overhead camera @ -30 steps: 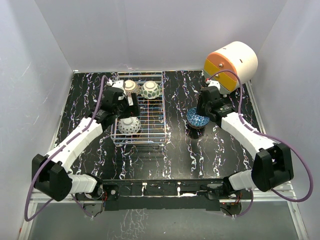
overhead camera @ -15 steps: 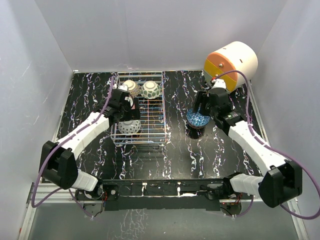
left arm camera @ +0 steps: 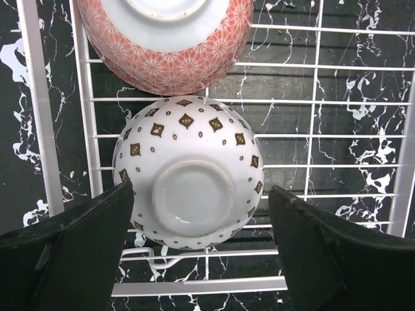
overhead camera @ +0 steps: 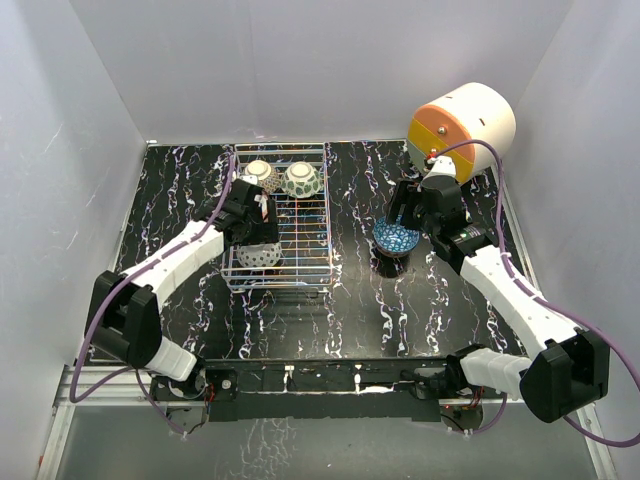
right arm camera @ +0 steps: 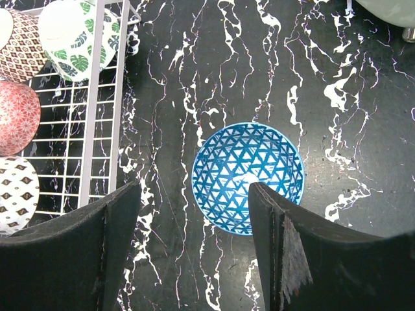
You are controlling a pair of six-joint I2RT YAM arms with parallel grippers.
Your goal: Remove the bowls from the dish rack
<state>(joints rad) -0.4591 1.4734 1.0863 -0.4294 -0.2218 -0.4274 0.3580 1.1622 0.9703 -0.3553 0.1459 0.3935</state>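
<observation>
Left change: the left arm (overhead camera: 170, 265) has come down lower over the rack. The left tool (left arm camera: 200, 207) now hangs over the near end of the dish rack (overhead camera: 300, 235) rather than its middle.
Left tool: its jaws stand wide and grip nothing. One finger is on each side of the upturned diamond bowl (left arm camera: 188, 172), low in the wrist view with its foot ring facing us.
Rack contents: we count four bowls still inside. The diamond bowl is nearest, and the red bowl (left arm camera: 168, 45) lies just above it, seemingly against it. The brown-patterned bowl (overhead camera: 258, 172) and the leaf bowl (overhead camera: 300, 180) sit side by side at the far end.
Right change: the right tool (right arm camera: 194, 188) has gone from nearly closed to spread wide and has lifted clear of the blue bowl (right arm camera: 249, 178).
Blue bowl: it sits upright on the counter (overhead camera: 350, 300), right of the rack, centre-right in the overhead view, with neither finger touching it.
Meaning: we judge that one bowl has been delivered and the diamond bowl is next.
Left arm pose: it reaches diagonally from lower left to the rack, with the wrist pointing down at a slant.
Right arm pose: the right arm (overhead camera: 500, 280) stretches from lower right toward centre, its empty tool looking down over the blue bowl.
</observation>
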